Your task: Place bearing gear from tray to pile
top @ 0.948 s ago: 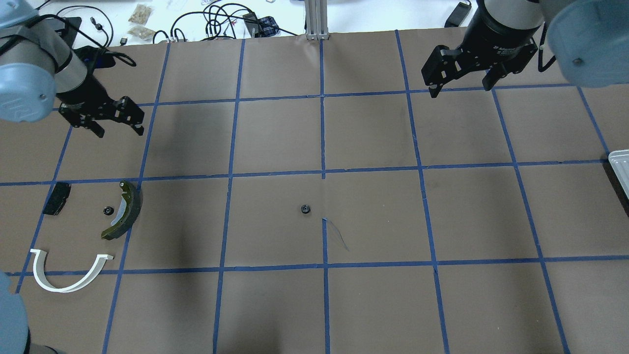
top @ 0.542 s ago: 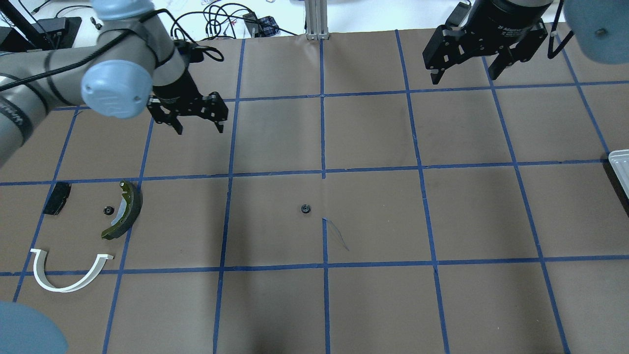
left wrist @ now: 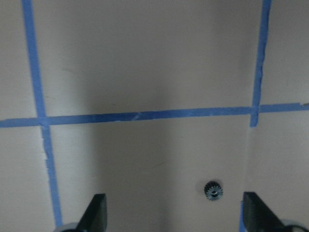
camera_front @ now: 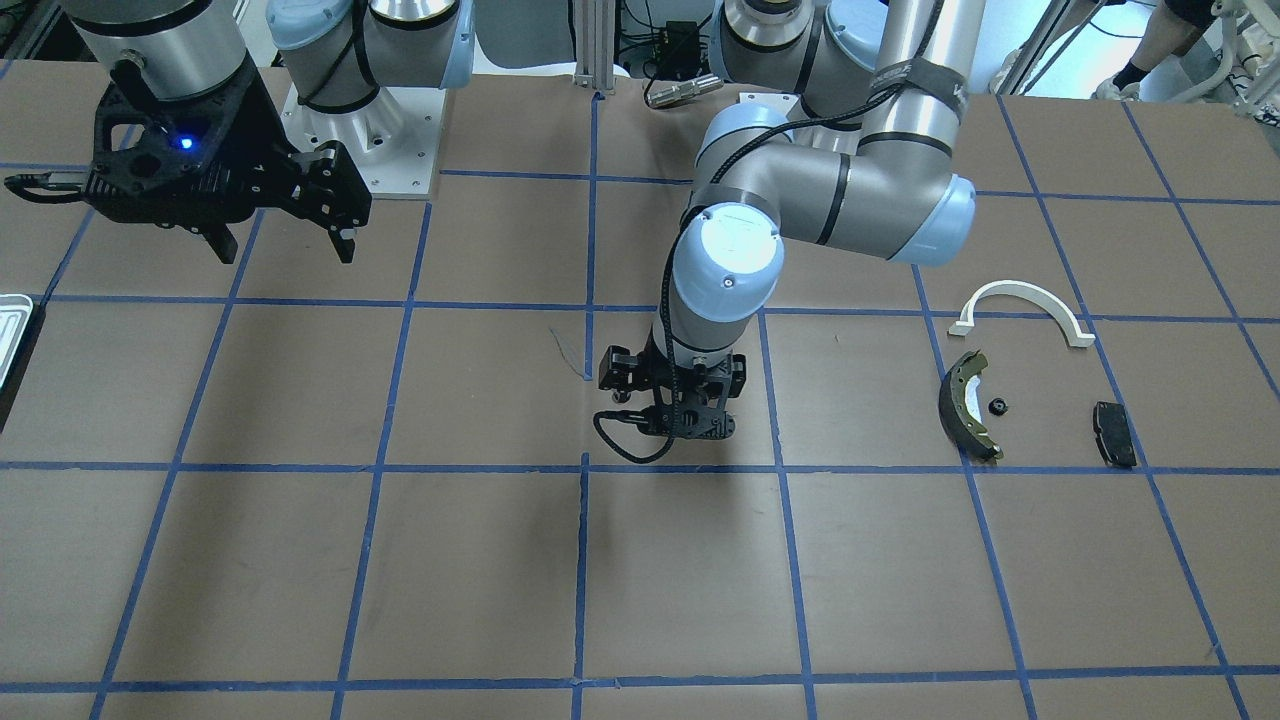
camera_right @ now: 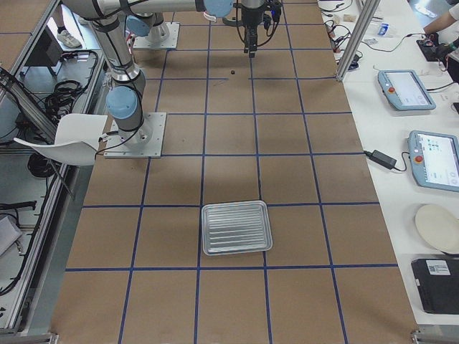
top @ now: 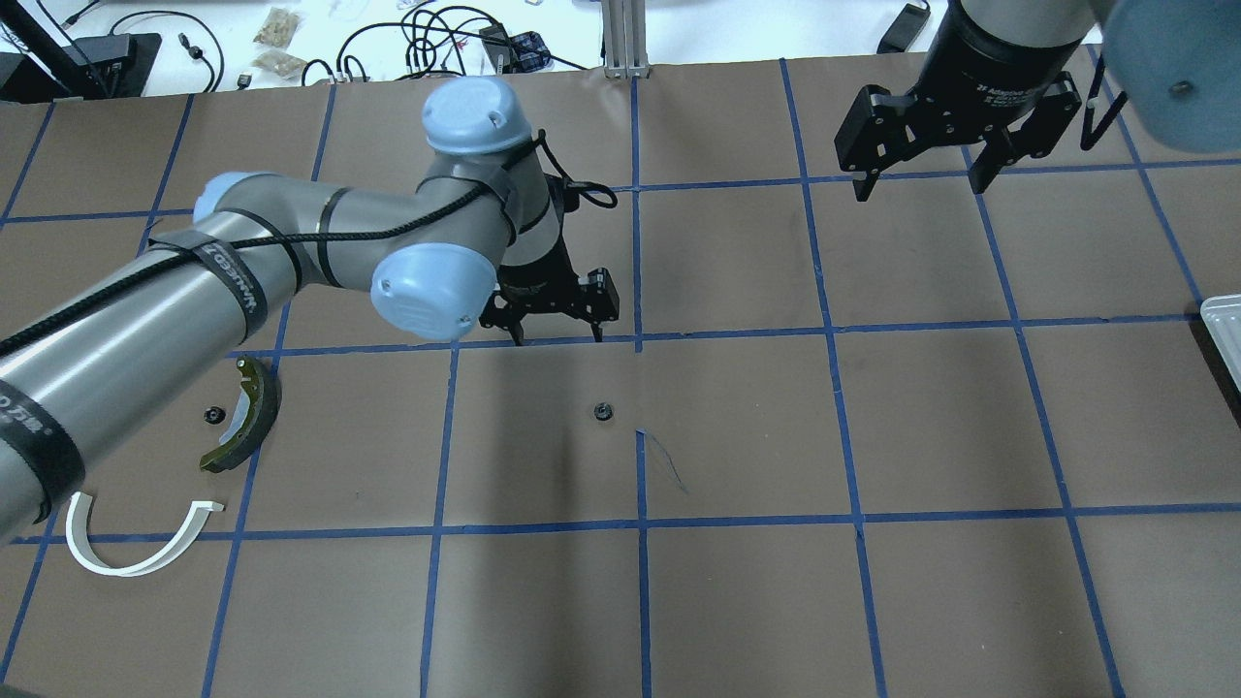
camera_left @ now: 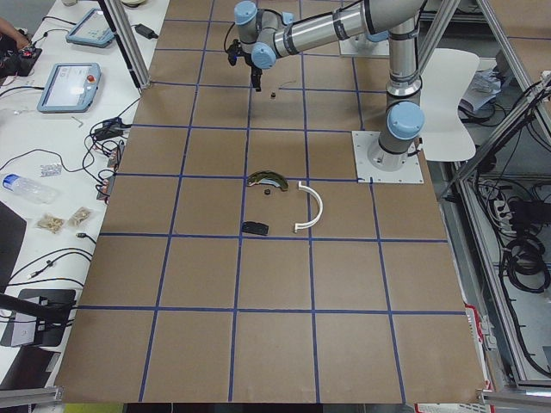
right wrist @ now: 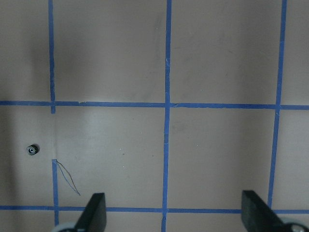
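Note:
A small black bearing gear (top: pixel 602 412) lies alone on the brown table near its middle; it also shows in the left wrist view (left wrist: pixel 213 190) and the right wrist view (right wrist: pixel 32 150). My left gripper (top: pixel 557 335) is open and empty, just beyond the gear. In its wrist view the gear lies between the fingers, nearer the right one. My right gripper (top: pixel 919 184) is open and empty at the far right. The pile sits at the left: olive brake shoe (top: pixel 247 415), white half-ring (top: pixel 136 545), black pad (camera_front: pixel 1115 433) and a second small gear (top: pixel 209 416). The silvery tray (camera_right: pixel 237 227) looks empty.
Blue tape lines divide the brown table into squares. A loose thread (top: pixel 664 463) lies just right of the lone gear. The tray's corner (top: pixel 1224 330) pokes in at the right edge. Cables and small bags lie beyond the table's far edge.
My left arm has swung from the far left toward the table's middle, gripper still open, and now hovers just beyond the lone gear. The right gripper has barely shifted. The parts have not moved.

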Motion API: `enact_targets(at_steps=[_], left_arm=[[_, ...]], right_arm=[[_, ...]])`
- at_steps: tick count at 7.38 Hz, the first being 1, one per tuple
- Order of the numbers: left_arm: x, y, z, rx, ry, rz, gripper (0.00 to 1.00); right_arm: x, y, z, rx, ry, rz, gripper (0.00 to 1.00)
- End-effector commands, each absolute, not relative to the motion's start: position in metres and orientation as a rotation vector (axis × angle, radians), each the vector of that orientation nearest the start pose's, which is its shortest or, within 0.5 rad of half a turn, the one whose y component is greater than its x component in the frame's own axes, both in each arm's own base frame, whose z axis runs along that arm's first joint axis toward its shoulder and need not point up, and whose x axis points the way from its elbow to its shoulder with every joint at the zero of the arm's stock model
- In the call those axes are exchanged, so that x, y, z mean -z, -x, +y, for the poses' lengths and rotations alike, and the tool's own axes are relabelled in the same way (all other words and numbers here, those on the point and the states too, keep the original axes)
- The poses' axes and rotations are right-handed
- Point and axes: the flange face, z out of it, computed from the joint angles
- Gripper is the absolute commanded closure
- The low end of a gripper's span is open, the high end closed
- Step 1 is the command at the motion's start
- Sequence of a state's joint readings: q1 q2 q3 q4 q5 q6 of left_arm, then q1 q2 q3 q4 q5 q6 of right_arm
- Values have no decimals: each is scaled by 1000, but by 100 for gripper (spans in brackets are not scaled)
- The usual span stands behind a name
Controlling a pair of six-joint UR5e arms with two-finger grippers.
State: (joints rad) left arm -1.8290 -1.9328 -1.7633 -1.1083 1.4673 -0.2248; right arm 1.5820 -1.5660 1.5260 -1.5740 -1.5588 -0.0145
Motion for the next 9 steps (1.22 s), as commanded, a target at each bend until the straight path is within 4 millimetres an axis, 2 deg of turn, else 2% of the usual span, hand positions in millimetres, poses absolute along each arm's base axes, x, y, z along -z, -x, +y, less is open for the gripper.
enact_targets(at_steps=[1, 3, 4, 5, 7, 9], left_arm=[[-198, 297, -497, -145, -46, 3226, 0], [-191, 301, -493, -162, -48, 3220, 0], [-189, 308, -488, -172, -30, 3218, 0], [-189, 318, -482, -167, -53, 3214, 3], [-181, 319, -480, -193, -54, 3207, 11], [-175, 319, -480, -208, -53, 3202, 24]], right_arm=[[-497, -143, -485, 36, 55, 3118, 0], [-498, -139, -484, 39, 89, 3131, 0], [-508, -143, -484, 75, 106, 3114, 0], [-511, -140, -485, 89, 102, 3117, 0], [-513, -139, -481, 96, 99, 3125, 0], [-512, -137, -481, 89, 94, 3127, 0]])
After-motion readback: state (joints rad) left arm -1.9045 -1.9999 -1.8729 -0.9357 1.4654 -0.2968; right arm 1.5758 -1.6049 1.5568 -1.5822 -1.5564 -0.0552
